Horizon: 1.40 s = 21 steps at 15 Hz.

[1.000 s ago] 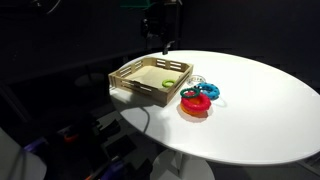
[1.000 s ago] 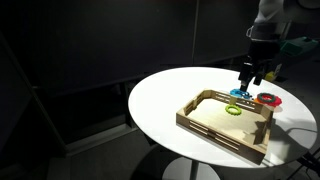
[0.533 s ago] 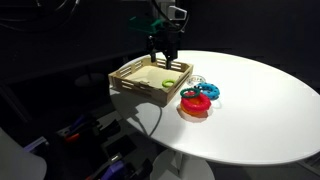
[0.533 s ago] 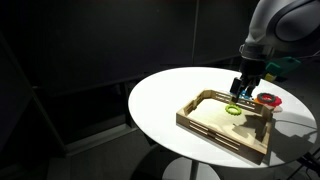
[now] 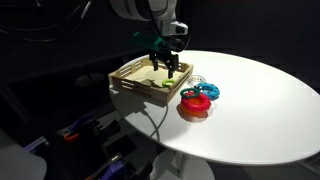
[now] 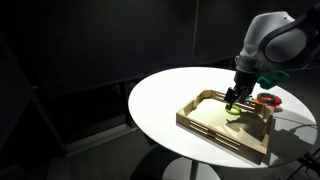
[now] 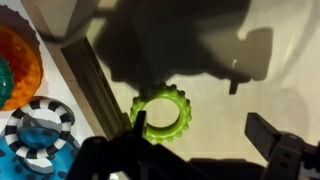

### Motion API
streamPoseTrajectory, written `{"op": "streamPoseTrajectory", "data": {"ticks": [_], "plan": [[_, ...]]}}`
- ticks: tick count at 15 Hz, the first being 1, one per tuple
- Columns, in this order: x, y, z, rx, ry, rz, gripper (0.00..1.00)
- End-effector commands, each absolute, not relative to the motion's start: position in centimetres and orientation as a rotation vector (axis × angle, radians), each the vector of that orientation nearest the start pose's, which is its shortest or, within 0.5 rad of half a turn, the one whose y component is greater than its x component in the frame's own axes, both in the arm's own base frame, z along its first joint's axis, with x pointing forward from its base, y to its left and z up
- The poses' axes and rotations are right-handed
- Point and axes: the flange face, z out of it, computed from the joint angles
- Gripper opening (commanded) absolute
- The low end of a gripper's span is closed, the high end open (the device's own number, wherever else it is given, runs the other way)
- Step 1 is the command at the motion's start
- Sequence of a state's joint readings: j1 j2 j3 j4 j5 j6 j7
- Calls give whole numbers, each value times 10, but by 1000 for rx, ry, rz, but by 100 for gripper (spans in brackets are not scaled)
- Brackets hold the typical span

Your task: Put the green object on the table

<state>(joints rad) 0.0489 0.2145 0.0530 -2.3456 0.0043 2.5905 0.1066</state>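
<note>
The green object (image 7: 163, 113) is a small yellow-green knobbly ring lying flat on the floor of the tan wooden tray (image 7: 85, 85). It also shows in an exterior view (image 6: 232, 111). My gripper (image 7: 200, 135) is open, low inside the tray just above the ring. The ring lies toward my left finger (image 7: 137, 130), which overlaps its edge; the right finger is well clear of it. In both exterior views the gripper (image 5: 166, 70) (image 6: 232, 99) hangs over the tray's far part. The round white table (image 5: 260, 110) (image 6: 160, 100) carries the tray.
The tray's walls (image 5: 135, 92) (image 6: 215, 135) surround the gripper. A red round piece (image 5: 195, 105) and a blue ring (image 5: 206, 92) lie on the table just outside the tray, also in the wrist view (image 7: 15, 60) (image 7: 40, 130). The surroundings are dark.
The arm has come down from above the tray's far edge into the tray, over the green ring. The ring, red piece and blue ring have not moved.
</note>
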Motion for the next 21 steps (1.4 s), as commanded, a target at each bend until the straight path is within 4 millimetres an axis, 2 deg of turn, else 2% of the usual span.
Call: {"op": "streamPoseTrajectory", "data": {"ticks": [1, 12, 15, 16, 17, 18, 21], "plan": [[523, 52, 241, -3118, -5, -87, 100], [527, 56, 217, -3100, -5, -57, 100], [529, 56, 211, -3100, -6, -45, 84], [529, 56, 211, -3100, -6, -43, 85], [531, 56, 211, -3099, -6, -48, 78], [531, 56, 211, -3099, -7, -48, 82], [532, 56, 210, -3099, -8, -46, 78]]}}
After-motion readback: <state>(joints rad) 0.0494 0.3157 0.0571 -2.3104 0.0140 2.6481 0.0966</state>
